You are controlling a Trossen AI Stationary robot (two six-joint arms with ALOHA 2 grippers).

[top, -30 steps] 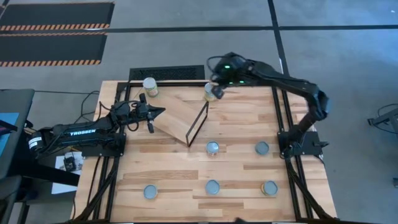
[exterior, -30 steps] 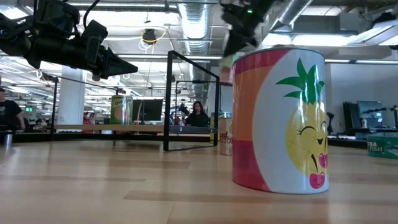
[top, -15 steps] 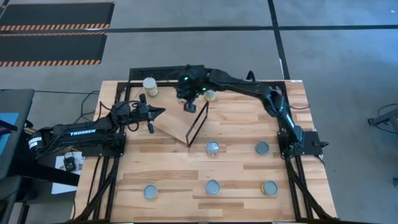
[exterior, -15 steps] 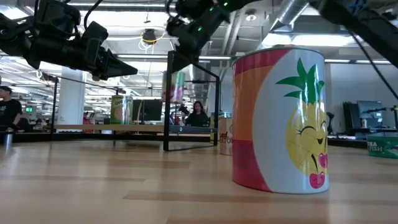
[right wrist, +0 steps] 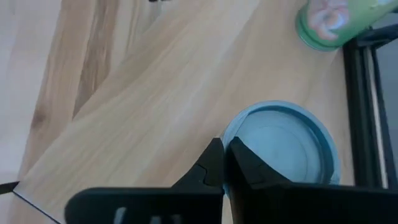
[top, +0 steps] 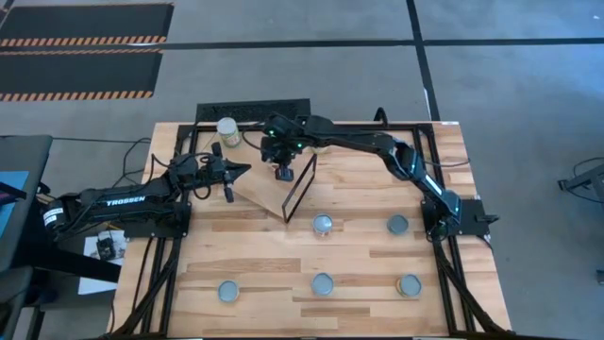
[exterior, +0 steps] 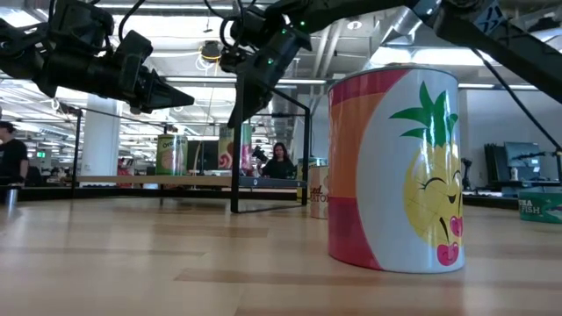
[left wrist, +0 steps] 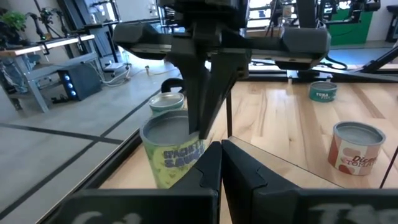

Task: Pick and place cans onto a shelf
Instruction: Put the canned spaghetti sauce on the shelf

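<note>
The shelf (top: 269,186) lay tilted at the far side of the table (top: 359,264), so I had the right arm (top: 377,146) stretched long across to it, wrist bent down over the board. The right gripper (right wrist: 225,144) had its fingers pinched on the rim of a can (right wrist: 283,146) right over the shelf; I could not tell if the can touched down. The left gripper (top: 241,171) hung beside the shelf, fingers together.

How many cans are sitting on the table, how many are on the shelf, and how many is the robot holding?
Table cans: 6
Shelf can: 1
Held can, in the right gripper fingers: 1
Total: 8
</note>
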